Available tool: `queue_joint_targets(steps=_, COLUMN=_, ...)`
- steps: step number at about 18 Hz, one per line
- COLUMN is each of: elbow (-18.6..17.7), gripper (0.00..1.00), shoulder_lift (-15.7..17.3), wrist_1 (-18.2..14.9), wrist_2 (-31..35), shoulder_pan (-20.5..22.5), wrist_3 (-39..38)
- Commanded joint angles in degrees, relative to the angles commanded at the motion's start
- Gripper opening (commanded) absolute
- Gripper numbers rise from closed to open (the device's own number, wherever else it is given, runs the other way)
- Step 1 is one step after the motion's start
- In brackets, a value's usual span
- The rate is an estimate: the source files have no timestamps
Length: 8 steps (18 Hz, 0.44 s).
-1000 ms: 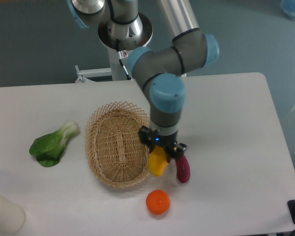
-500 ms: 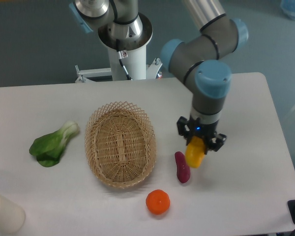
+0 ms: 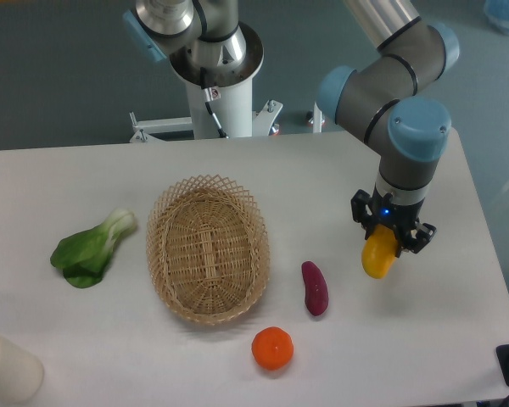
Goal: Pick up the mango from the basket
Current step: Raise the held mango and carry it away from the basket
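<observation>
You have the mango (image 3: 378,258) in hand: the gripper (image 3: 388,240) is closed around its upper end, and the fruit hangs nose-down below the fingers, clear of the table (image 3: 424,339). It sits at about 3 o'clock from the basket (image 3: 208,249), well apart from it, over the right side of the table.

The basket holds nothing you can see, so the pick itself looks done, to my eye. Holding the mango by 1 end leaves most of its length dangling; that grip probably suits a lift out of a shallow wicker bowl, but it gives the fruit room to swing or slip if you move fast.

Around you: the dark purple vegetable (image 3: 314,288) lies between the basket and the mango, at roughly 8 o'clock from the gripper. The orange (image 3: 272,348) sits at 5 o'clock from the basket, just beyond its rim. The leafy green (image 3: 92,248) lies at 9 o'clock from the basket, near its rim.

If you set the mango down, lower it gently, since the skin is smooth.
</observation>
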Motion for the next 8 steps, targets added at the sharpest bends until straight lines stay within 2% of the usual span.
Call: queue_joint_targets(steps=8, elbow=0.4, gripper=0.31, shoulder_lift=-0.4, wrist_1=0.2, wrist_2=1.6, shoulder_pan=-0.6, wrist_3=0.1)
